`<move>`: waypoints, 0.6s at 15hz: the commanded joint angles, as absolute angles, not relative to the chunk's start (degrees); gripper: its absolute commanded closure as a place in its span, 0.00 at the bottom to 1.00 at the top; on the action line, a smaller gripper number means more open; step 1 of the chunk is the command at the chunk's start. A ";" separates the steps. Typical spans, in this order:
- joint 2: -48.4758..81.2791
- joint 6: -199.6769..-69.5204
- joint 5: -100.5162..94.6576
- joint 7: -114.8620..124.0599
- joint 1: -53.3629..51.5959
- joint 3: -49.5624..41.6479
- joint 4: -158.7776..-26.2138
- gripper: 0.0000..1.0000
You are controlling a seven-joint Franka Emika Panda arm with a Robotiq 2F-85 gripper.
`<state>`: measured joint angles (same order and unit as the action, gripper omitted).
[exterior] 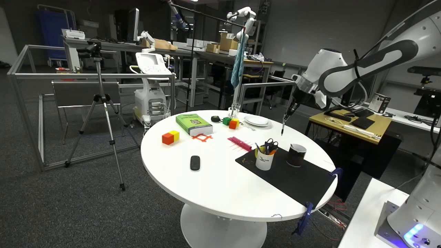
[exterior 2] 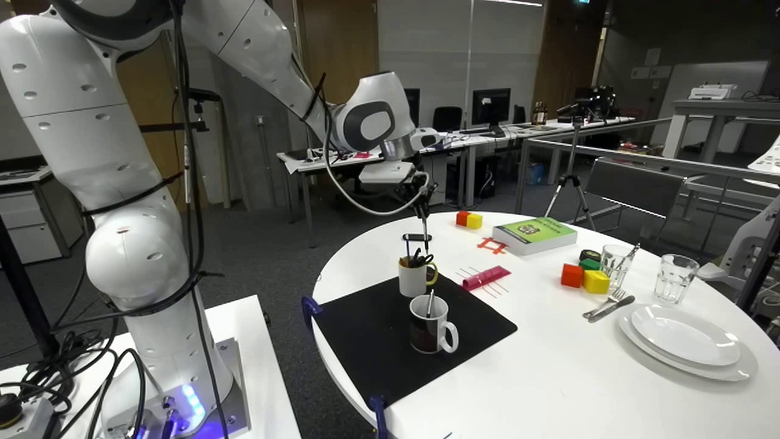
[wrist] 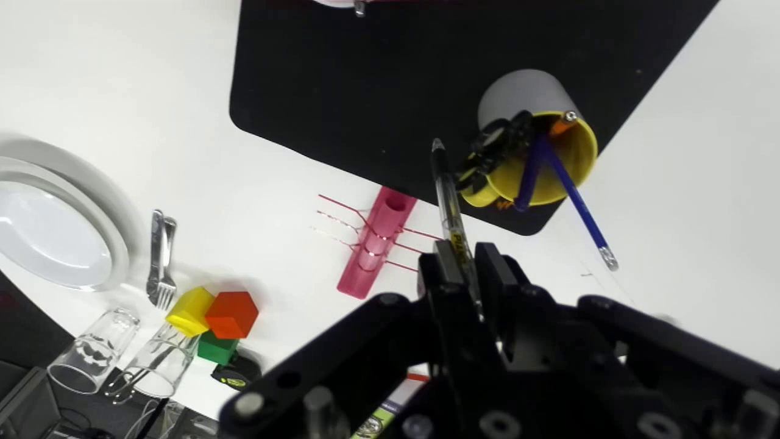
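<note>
One pen (wrist: 450, 207) is pinched toward its rear in the hand (wrist: 467, 268), likely so its tip hangs free.

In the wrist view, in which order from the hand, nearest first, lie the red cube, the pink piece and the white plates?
From the hand, gripping the pen:
1. Pink piece: just left of the pen in the picture.
2. Red cube: farther left and lower.
3. White plates: at the picture's left edge.
</note>
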<state>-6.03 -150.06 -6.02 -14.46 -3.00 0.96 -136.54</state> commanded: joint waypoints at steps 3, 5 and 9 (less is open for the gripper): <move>-4.78 -150.69 1.20 -18.17 -6.12 2.64 -135.41 0.97; -4.22 -151.63 3.09 -19.44 -6.80 3.06 -135.50 0.97; -3.29 -155.52 6.76 -23.38 -7.61 3.56 -135.98 0.97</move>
